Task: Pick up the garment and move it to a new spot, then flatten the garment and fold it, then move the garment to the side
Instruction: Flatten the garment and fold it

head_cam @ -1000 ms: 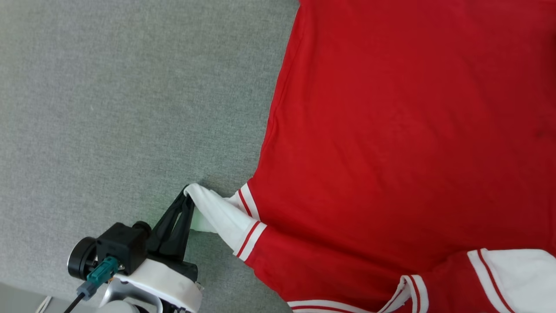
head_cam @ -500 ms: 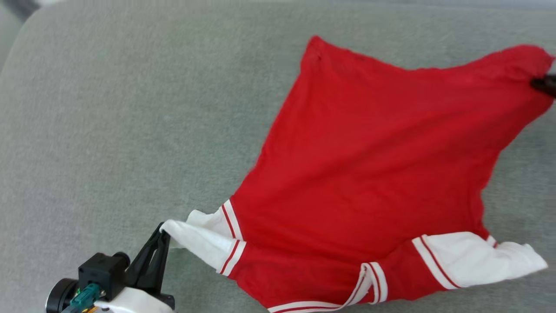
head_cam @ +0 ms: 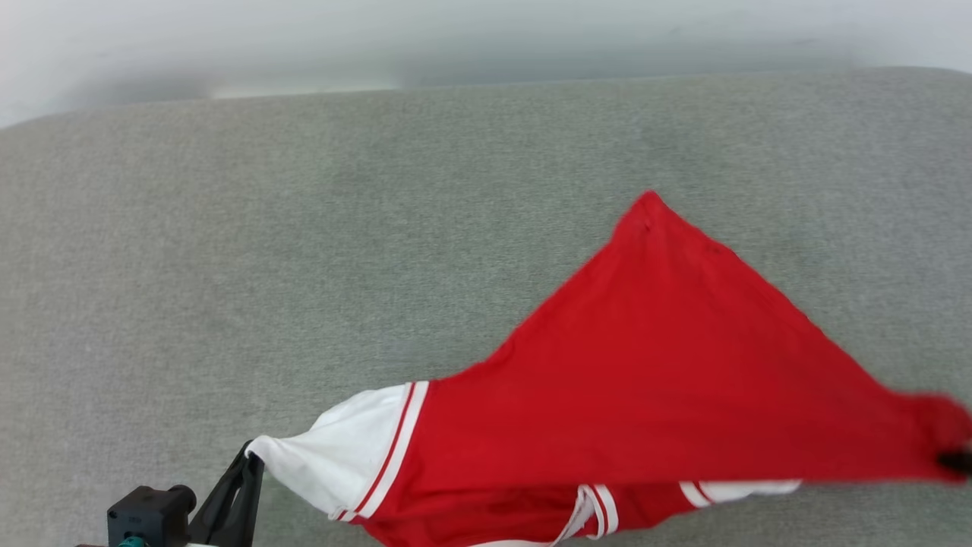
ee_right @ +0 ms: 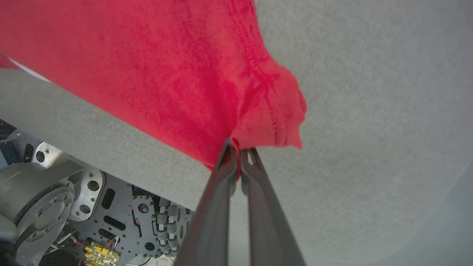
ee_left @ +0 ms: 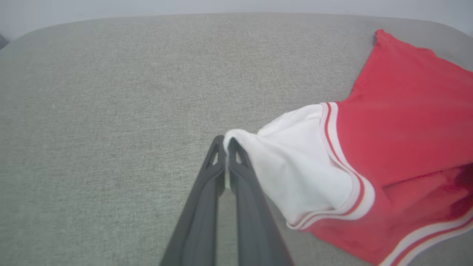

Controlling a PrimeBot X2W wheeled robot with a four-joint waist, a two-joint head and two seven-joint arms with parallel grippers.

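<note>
The garment (head_cam: 653,395), a red jersey T-shirt with white striped-trim sleeves, shows its plain red back and is stretched above the grey cushion (head_cam: 304,228). My left gripper (head_cam: 247,456) is shut on the tip of the white sleeve (ee_left: 295,173) at the lower left of the head view; in the left wrist view its fingertips (ee_left: 225,142) pinch the sleeve edge. My right gripper (ee_right: 238,146) is shut on a bunched red hem corner (ee_right: 269,111), and its dark tip (head_cam: 955,460) shows at the head view's right edge. The lettering is hidden.
The grey fabric cushion spreads wide to the left and behind the garment, with its rounded back edge (head_cam: 304,95) against a pale wall. In the right wrist view the robot's metal base (ee_right: 55,207) sits below the cushion's front edge.
The head camera has tilted up, so the cushion's back edge came into view. Both grippers keep their hold; the right one has carried the hem corner toward me, folding the red body over.
</note>
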